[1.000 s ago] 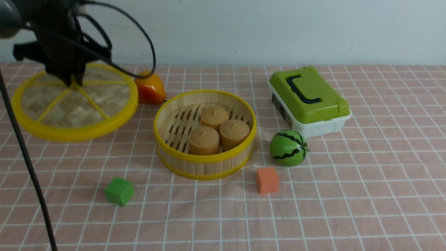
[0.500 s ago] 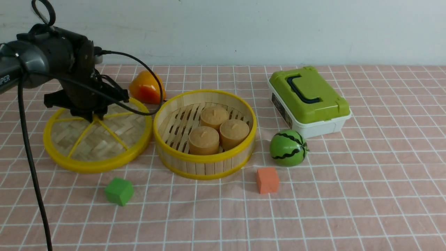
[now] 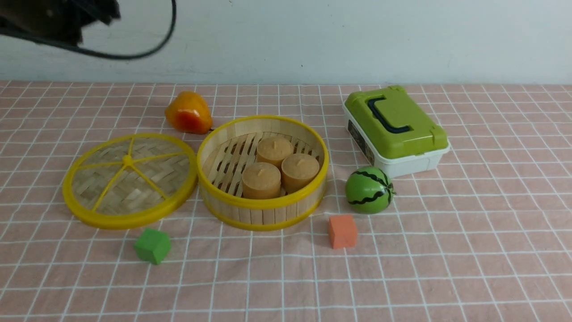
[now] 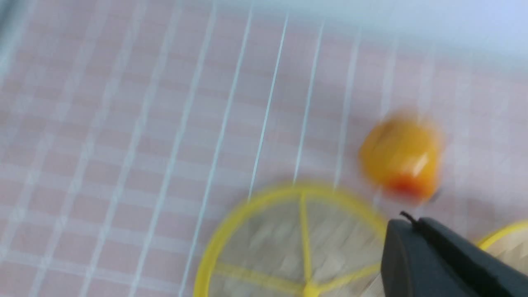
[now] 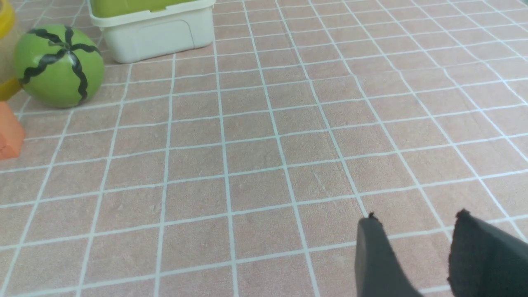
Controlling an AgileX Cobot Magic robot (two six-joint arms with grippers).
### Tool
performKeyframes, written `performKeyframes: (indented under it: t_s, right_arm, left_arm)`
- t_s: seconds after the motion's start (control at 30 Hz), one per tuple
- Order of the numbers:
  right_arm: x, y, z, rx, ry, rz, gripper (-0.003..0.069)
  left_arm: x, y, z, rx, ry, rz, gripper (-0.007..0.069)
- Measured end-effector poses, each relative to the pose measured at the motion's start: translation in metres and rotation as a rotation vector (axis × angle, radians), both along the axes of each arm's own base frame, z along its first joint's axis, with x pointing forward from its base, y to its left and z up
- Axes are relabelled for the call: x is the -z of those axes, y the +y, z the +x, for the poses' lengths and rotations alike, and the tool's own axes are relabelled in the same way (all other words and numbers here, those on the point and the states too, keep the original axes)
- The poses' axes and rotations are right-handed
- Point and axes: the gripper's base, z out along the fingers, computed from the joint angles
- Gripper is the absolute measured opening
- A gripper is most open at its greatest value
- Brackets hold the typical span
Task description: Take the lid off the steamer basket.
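lid (image 3: 129,181) lies flat on the tabletop (image 3: 447,268), knob up, on the left side of the steamer basket (image 3: 263,214). the two yellow rims are just beside each other; touching or not, cannot tell. basket is uncovered, with three brown round cakes (image 3: 275,150) on its slatted floor.

left arm (image 3: 53,18) is high at the far left corner, dark and blurred, well clear of the lid. the left wrist view is smeared: both dark tips of the left fingers (image 4: 433,260) show over the lid (image 4: 264,247), shut together. nothing seen in them.

right fingers (image 5: 375,255) are low over bare cloth, parted with a clear gap, holding nothing.

around the basket:
- orange pepper (image 3: 188,112) behind the lid
- green cube (image 3: 153,245) in front of the lid
- watermelon ball (image 3: 369,189) and orange cube (image 3: 342,230) to the right
- white box with green top (image 3: 395,129) beyond the ball
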Motion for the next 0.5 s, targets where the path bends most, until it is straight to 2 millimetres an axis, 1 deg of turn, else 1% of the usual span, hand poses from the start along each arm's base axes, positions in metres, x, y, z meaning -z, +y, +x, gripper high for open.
performKeyframes:
  t_s: [0.07, 0.1, 0.13, 0.2, 0.27, 0.3, 0.33, 0.37, 0.4, 0.43, 0.47, 0.5]
  right_arm:
    - [0.000, 0.000, 0.000, 0.000, 0.000, 0.000, 0.0241]
    - [0.000, 0.000, 0.000, 0.000, 0.000, 0.000, 0.0241]
    - [0.000, 0.000, 0.000, 0.000, 0.000, 0.000, 0.0241]
    - [0.000, 0.000, 0.000, 0.000, 0.000, 0.000, 0.0241]
    - [0.000, 0.000, 0.000, 0.000, 0.000, 0.000, 0.0241]
    - [0.000, 0.000, 0.000, 0.000, 0.000, 0.000, 0.0241]
    - [0.000, 0.000, 0.000, 0.000, 0.000, 0.000, 0.0241]
    - [0.000, 0.000, 0.000, 0.000, 0.000, 0.000, 0.0241]
    - [0.000, 0.000, 0.000, 0.000, 0.000, 0.000, 0.0241]
    - [0.000, 0.000, 0.000, 0.000, 0.000, 0.000, 0.0241]
    - [0.000, 0.000, 0.000, 0.000, 0.000, 0.000, 0.0241]
    - [0.000, 0.000, 0.000, 0.000, 0.000, 0.000, 0.0241]
  left_arm:
    - [-0.029, 0.002, -0.026, 0.003, -0.088, -0.009, -0.0013]
    - [-0.041, 0.003, -0.038, 0.007, -0.126, -0.010, -0.0013]
    - [-0.058, 0.005, -0.065, 0.019, -0.194, -0.009, -0.0013]
    - [-0.068, 0.006, -0.098, 0.041, -0.266, 0.001, -0.0013]
    - [-0.072, 0.008, -0.127, 0.058, -0.322, 0.009, -0.0013]
    - [-0.069, 0.009, -0.145, 0.067, -0.349, 0.013, -0.0013]
    - [-0.062, 0.010, -0.166, 0.077, -0.371, 0.010, -0.0013]
    - [-0.056, 0.010, -0.168, 0.079, -0.362, 0.009, -0.0013]
    - [-0.042, 0.011, -0.197, 0.092, -0.382, -0.010, -0.0013]
    - [-0.031, 0.011, -0.207, 0.097, -0.376, -0.019, -0.0013]
    - [-0.023, 0.011, -0.208, 0.098, -0.357, -0.023, -0.0013]
    - [-0.001, 0.011, -0.224, 0.104, -0.338, -0.039, -0.0013]
